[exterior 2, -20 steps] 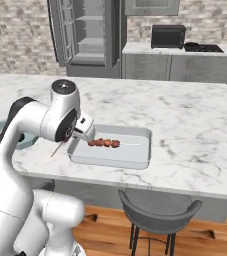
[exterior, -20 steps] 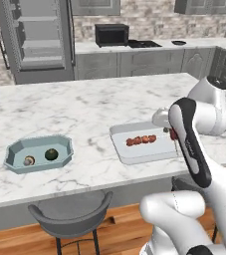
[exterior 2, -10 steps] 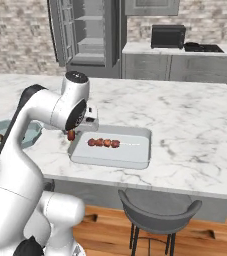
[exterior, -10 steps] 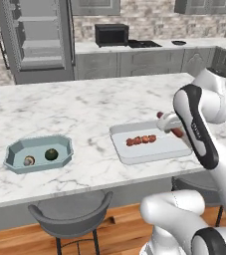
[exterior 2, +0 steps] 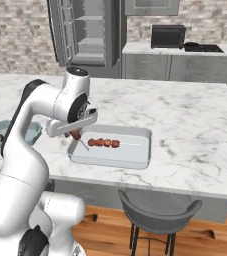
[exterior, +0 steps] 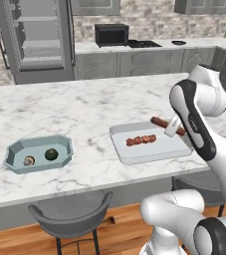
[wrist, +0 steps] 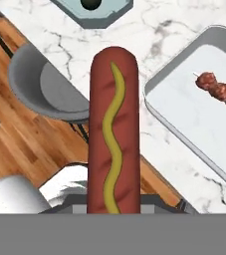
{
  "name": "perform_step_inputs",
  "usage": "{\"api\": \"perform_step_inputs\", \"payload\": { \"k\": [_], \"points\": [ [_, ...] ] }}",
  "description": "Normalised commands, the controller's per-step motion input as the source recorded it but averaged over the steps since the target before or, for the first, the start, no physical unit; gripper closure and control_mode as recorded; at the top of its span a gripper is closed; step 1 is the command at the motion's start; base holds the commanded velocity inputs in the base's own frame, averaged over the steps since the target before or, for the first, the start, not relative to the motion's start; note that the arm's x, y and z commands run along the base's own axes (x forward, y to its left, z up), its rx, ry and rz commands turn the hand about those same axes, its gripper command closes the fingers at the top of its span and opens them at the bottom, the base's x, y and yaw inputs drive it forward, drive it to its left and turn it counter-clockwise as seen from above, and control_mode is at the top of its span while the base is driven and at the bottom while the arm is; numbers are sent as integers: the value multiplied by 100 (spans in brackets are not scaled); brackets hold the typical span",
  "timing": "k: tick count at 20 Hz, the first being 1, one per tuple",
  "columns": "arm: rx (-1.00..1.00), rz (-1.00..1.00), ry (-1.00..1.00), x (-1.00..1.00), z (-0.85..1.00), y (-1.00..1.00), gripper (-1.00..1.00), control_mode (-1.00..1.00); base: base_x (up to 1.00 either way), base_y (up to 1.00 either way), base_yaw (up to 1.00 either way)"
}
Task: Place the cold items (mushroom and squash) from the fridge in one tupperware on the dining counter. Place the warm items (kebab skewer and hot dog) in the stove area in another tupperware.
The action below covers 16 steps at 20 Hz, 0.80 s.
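Hot dog (wrist: 112,129) sits clamped in the pincer (exterior: 171,127), long axis running straight out from the fingers, above the skewer (exterior: 141,140) tray's (exterior: 149,154) edge.

Kebab skewer (exterior: 141,140) fills tray (exterior: 134,155) middle, bare tray floor either side, open counter (exterior: 84,112) around.

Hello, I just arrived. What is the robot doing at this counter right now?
The robot's gripper is shut on a hot dog and holds it above the edge of the white tupperware on the marble counter. A kebab skewer already lies in that container. Further along the counter, a blue-grey tupperware holds the mushroom and the squash.
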Motion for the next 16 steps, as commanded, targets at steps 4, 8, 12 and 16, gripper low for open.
{"api": "perform_step_inputs", "payload": {
  "k": [4, 8, 12, 16],
  "points": [
    [-15, 34, -16, 0, -21, -1, 100, -100, 0, 0, 0],
    [-14, 26, -15, 0, -31, -2, 100, -100, 0, 0, 0],
    [-14, 19, -12, 8, -34, 0, 100, -100, 0, 0, 0],
    [-12, 18, -4, 29, -35, 0, 100, -100, 0, 0, 0]
  ]
}}
